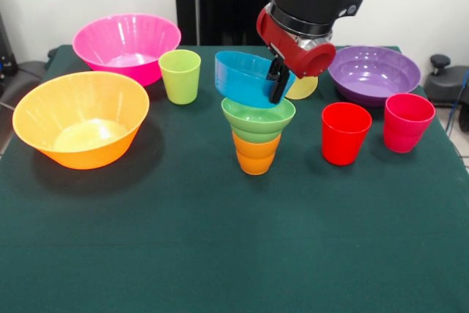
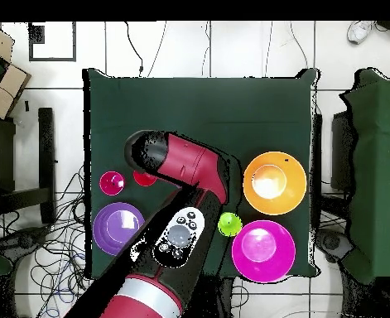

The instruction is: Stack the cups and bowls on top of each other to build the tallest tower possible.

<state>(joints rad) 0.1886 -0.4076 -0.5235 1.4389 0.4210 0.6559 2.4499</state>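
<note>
The tower stands mid-table: an orange ribbed cup (image 1: pixel 256 154) carries the small light green bowl (image 1: pixel 258 117). Above it the small blue bowl (image 1: pixel 244 78) is tilted, with its low side at the green bowl's rim. My gripper (image 1: pixel 277 91) is shut on the blue bowl's right rim. A pale yellow cup (image 1: pixel 304 89) peeks out behind the gripper. The lime green cup (image 1: pixel 179 75) (image 2: pixel 229 224) stands to the left, the red cup (image 1: pixel 345 133) (image 2: pixel 145 178) and pink-red cup (image 1: pixel 407 122) (image 2: pixel 112 183) to the right. In the overhead view the arm hides the tower and the gripper.
The large orange bowl (image 1: pixel 80 119) (image 2: pixel 274 184) and large pink bowl (image 1: pixel 126 45) (image 2: pixel 263 251) sit at the front view's left. The purple bowl (image 1: pixel 374 71) (image 2: pixel 118 228) sits at its back right. A dark green cloth (image 1: pixel 220 247) covers the table.
</note>
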